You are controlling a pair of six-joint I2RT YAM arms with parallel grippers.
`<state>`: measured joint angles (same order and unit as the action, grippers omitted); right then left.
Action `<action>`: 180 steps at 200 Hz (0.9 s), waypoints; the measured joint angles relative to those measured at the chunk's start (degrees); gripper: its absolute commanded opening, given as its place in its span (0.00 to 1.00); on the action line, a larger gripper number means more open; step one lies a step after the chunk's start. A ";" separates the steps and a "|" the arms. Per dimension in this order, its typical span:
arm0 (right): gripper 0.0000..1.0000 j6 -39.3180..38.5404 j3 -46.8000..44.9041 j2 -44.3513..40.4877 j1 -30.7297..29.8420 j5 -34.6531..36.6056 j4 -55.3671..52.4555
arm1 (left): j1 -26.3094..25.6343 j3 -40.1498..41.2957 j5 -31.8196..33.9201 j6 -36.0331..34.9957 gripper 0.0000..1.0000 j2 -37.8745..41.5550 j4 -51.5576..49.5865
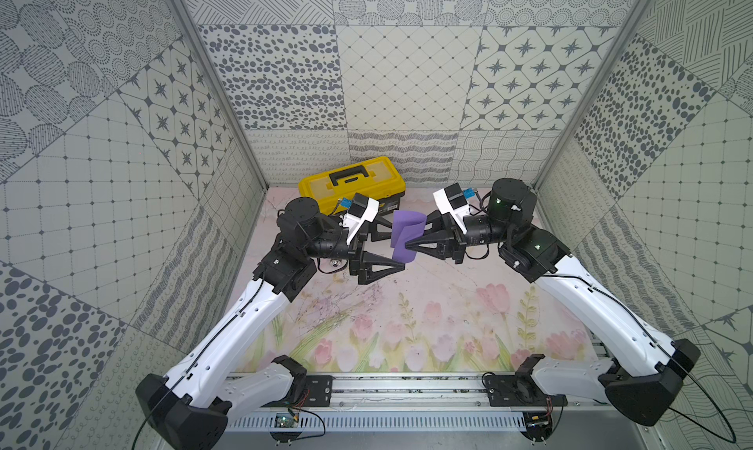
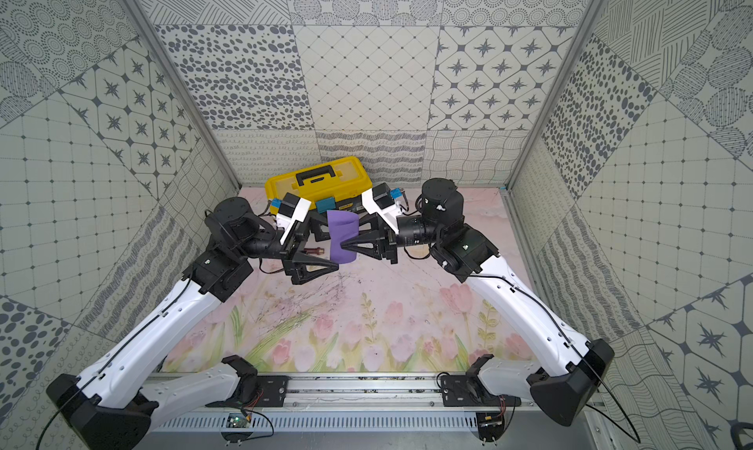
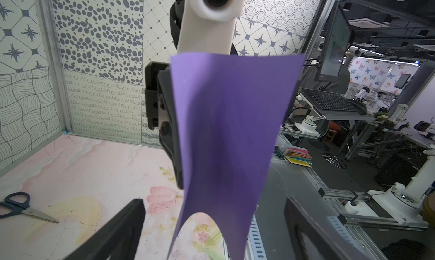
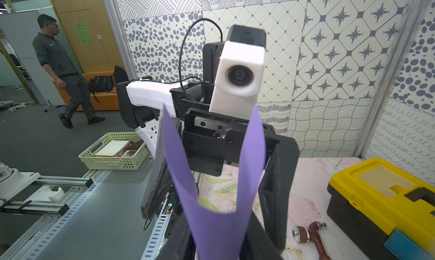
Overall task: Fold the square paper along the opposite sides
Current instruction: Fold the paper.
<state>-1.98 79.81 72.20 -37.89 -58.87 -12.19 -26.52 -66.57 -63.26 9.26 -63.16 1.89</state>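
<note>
Bright, even overhead light. Both top views are sharp, with only soft shadows on the floral mat (image 1: 407,305) below the jaws. The wide lens bows the wall edges toward the frame corners. In the left wrist view, the square paper (image 3: 230,129) just ahead of the left gripper (image 3: 214,201) jaws is soft-focused and shaded darker down its middle, and the room beyond is dim. In the right wrist view, the paper at the right gripper (image 4: 219,242) jaws is blurred, the walls past them are crisp, and there is fisheye bend at the edges.
</note>
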 measured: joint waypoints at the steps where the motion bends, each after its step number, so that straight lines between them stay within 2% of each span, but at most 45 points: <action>1: 0.34 0.00 0.00 0.00 0.00 0.00 0.00 | -0.02 0.00 -0.02 -0.04 0.92 0.00 0.00; 31: 0.35 -0.02 0.00 0.00 0.00 0.28 0.02 | -0.74 -0.15 -0.24 -0.04 0.83 0.02 -0.09; 84: 0.37 -0.22 0.00 0.00 0.00 0.46 0.02 | -1.62 -0.76 0.02 -1.03 0.51 0.42 -1.40; 180: 0.40 -0.24 0.00 0.00 0.00 0.66 0.02 | -2.16 -0.98 1.51 -1.55 0.47 0.63 -2.97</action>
<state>-2.22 79.81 72.20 -37.89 -58.22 -12.16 -28.69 -67.55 -61.76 7.70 -62.52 -1.08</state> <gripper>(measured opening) 0.392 0.472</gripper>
